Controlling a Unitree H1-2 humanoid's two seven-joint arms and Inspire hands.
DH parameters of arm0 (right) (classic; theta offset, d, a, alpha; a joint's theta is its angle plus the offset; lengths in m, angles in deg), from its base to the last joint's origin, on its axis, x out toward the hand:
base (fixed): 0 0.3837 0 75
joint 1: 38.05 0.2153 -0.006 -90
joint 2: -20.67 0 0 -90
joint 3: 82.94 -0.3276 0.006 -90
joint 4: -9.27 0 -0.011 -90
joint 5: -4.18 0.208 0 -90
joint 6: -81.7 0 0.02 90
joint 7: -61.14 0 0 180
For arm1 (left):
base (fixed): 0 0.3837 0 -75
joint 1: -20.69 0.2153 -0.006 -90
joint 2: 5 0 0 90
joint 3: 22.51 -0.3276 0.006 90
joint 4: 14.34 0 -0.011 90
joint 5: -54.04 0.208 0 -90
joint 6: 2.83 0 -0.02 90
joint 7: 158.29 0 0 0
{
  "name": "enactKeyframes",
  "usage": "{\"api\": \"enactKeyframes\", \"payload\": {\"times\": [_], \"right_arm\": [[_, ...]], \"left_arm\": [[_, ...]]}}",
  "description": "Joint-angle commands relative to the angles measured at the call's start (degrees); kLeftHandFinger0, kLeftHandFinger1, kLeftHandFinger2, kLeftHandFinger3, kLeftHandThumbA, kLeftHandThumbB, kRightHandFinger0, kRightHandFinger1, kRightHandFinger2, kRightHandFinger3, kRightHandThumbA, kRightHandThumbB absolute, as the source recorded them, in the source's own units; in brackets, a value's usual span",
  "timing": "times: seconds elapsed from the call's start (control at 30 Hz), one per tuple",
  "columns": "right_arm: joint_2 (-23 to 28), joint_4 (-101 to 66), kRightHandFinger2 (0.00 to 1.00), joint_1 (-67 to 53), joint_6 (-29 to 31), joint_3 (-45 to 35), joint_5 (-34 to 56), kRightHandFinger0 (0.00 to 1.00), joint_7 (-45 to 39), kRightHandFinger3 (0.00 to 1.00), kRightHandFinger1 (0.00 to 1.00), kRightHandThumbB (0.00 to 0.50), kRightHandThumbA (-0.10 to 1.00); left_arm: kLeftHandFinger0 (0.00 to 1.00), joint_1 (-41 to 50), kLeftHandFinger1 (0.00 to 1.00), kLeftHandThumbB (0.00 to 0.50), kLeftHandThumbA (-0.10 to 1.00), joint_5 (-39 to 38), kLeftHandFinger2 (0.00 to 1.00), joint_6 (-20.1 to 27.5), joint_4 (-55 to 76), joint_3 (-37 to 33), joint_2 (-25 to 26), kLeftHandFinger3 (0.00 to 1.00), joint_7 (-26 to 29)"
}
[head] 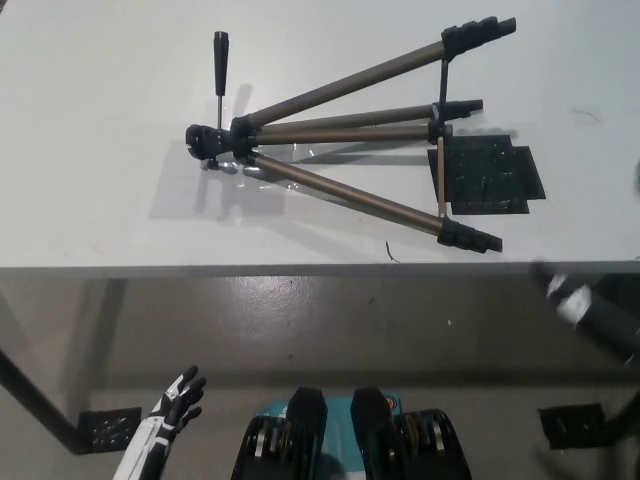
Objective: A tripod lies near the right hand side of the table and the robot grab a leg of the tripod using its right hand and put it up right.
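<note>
The tripod (345, 140) lies flat on the white table (100, 150), legs splayed rightward over a black patch (495, 175) — head and handle at left. The left hand (178, 400) hangs below the table edge; the right hand (585, 305) is blurred at right.

White table (100, 150), tripod (340, 135) lying on its side, black patch (490, 175) beside it

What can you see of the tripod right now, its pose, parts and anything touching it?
The tripod lies on its side on the white table, legs splayed and pointing toward the table's right side, head at picture left. The legs look like bronze-grey metal with black feet and clamps; a black pan handle sticks up from the head. A dark mat sits under the feet end. Neither hand touches it.
</note>
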Motion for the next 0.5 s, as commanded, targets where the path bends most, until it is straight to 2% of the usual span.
{"api": "enactKeyframes", "payload": {"times": [0.0,0.1,0.13,0.2,0.23,0.27,0.33,0.47], "right_arm": [[2.70,-9.76,1.00,11.50,-13.53,-1.91,-7.17,1.00,-4.24,1.00,1.00,0.433,0.87],[3.67,-8.82,1.00,20.73,-23.43,0.30,-9.24,1.00,-8.73,1.00,1.00,0.478,0.92],[4.17,-7.22,1.00,23.14,-24.46,1.03,-9.41,1.00,-9.59,1.00,1.00,0.461,0.91],[6.14,-0.34,1.00,29.58,-24.20,3.25,-10.35,1.00,-11.64,1.00,1.00,0.417,0.83],[6.57,1.26,1.00,30.88,-24.33,3.73,-10.43,1.00,-12.04,1.00,1.00,0.417,0.81],[7.73,6.21,1.00,34.60,-23.99,5.19,-12.37,1.00,-12.76,1.00,1.00,0.463,0.87],[9.44,13.62,1.00,41.45,-26.54,9.07,-15.42,1.00,-16.35,1.00,1.00,0.500,0.92],[10.36,23.87,1.00,48.97,-26.04,14.95,-18.94,1.00,-19.17,1.00,1.00,0.498,0.92]], "left_arm": [[1.00,-0.24,1.00,0.344,1.00,1.38,1.00,5.12,2.31,-0.40,1.35,1.00,-1.02],[1.00,-0.05,1.00,0.349,1.00,1.21,1.00,4.47,2.27,-0.34,1.24,1.00,-0.99],[1.00,0.00,1.00,0.351,1.00,1.14,1.00,4.49,2.18,-0.35,1.16,1.00,-0.97],[1.00,0.44,1.00,0.362,1.00,1.23,1.00,4.53,2.19,-0.51,1.05,1.00,-0.99],[1.00,0.54,1.00,0.364,1.00,1.41,1.00,4.32,2.25,-0.55,0.99,1.00,-0.89],[1.00,0.70,1.00,0.382,1.00,1.54,1.00,3.90,2.43,-0.65,0.78,1.00,-0.77],[1.00,0.71,1.00,0.376,1.00,1.58,1.00,4.35,2.22,-0.88,0.87,1.00,-1.00],[1.00,0.75,1.00,0.367,1.00,1.44,1.00,3.97,2.76,-0.82,1.18,1.00,-1.23]]}}
